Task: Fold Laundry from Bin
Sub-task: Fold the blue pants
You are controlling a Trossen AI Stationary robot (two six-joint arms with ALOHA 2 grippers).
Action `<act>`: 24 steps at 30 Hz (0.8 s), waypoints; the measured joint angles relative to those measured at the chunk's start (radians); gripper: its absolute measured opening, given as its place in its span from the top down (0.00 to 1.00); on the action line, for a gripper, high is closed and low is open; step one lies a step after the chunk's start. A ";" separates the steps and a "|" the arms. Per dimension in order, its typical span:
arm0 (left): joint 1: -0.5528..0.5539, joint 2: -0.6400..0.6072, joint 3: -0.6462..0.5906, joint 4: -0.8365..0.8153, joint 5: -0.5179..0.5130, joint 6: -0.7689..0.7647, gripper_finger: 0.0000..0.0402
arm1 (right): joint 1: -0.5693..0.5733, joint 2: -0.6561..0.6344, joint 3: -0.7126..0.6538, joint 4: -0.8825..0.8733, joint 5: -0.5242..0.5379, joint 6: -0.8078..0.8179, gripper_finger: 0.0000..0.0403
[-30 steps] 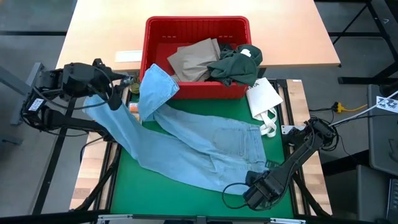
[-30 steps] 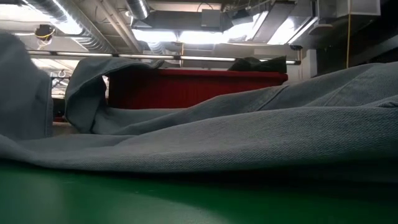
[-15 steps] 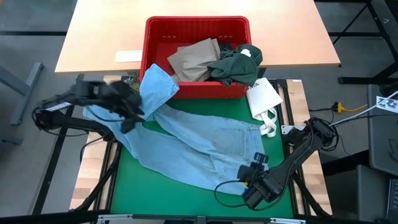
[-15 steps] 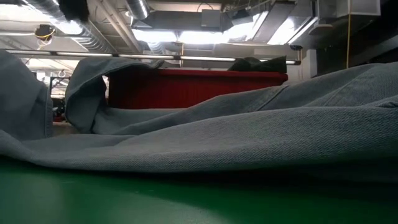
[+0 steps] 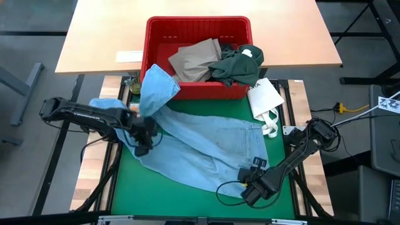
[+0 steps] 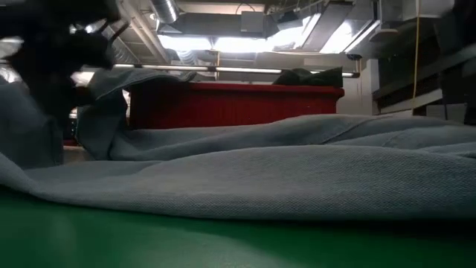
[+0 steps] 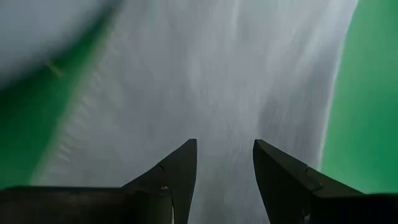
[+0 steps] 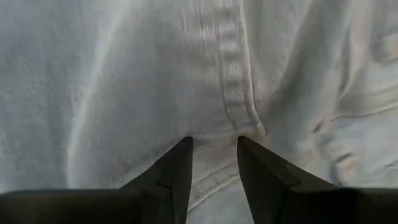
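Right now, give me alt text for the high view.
Light blue jeans lie spread over the green mat, one leg draped on the red bin. The left pincer and right pincer sit at opposite edges.

I see light blue jeans (image 5: 206,147) spread rumpled across the green mat, one leg draped up over the front rim of the red slotted bin (image 5: 198,28), which holds crumpled tan trousers (image 5: 195,59) beside a dark green garment (image 5: 237,65).

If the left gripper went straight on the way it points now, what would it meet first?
Most likely the light blue jeans: the left gripper points at that cloth, fingers apart, though the gap is hard to judge.
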 joint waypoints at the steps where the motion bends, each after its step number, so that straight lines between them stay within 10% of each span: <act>1: -0.026 0.014 -0.024 0.014 0.001 -0.020 0.62 | 0.000 0.000 -0.013 0.004 -0.028 0.016 0.69; 9: -0.204 0.144 -0.090 0.055 0.017 -0.123 0.62 | 0.000 0.000 -0.089 0.002 -0.266 0.119 0.69; 24: -0.436 0.253 -0.089 0.286 0.360 -0.341 0.76 | 0.000 0.000 -0.091 0.090 -0.442 0.068 0.69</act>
